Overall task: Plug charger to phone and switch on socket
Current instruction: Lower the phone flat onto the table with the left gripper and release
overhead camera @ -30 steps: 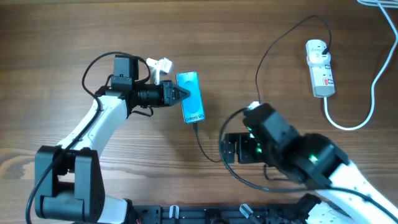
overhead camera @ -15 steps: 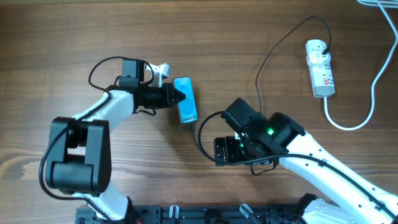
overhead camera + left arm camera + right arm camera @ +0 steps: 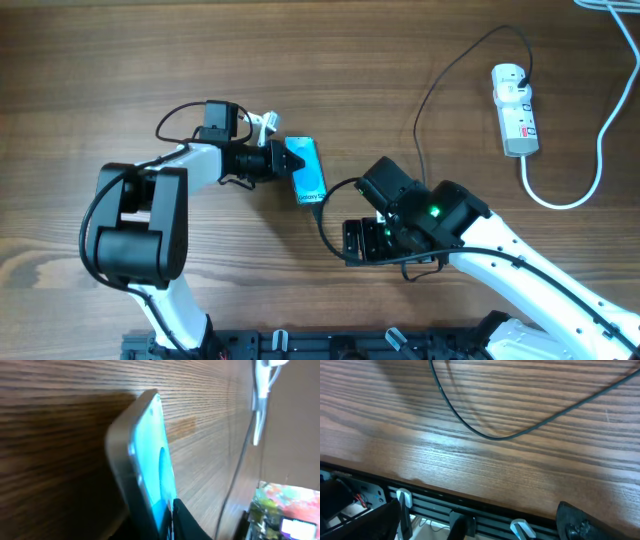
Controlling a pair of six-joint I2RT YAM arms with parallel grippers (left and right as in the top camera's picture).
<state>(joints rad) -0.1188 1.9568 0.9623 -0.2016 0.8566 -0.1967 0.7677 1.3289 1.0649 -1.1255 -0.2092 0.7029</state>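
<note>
Gripping phone [image 3: 307, 171] by its long edge, left tool [image 3: 284, 160]; right tool [image 3: 355, 241] wide over table [image 3: 200, 60].

free: brown wooden counter [image 3: 90, 60] bare at far left | obstacle: thin black charger cable [image 3: 418, 118] arcs between cyan-screened silver phone [image 3: 308, 170] and white power strip [image 3: 515, 110] | obstacle: thick white cord [image 3: 598, 160] loops right of strip
</note>
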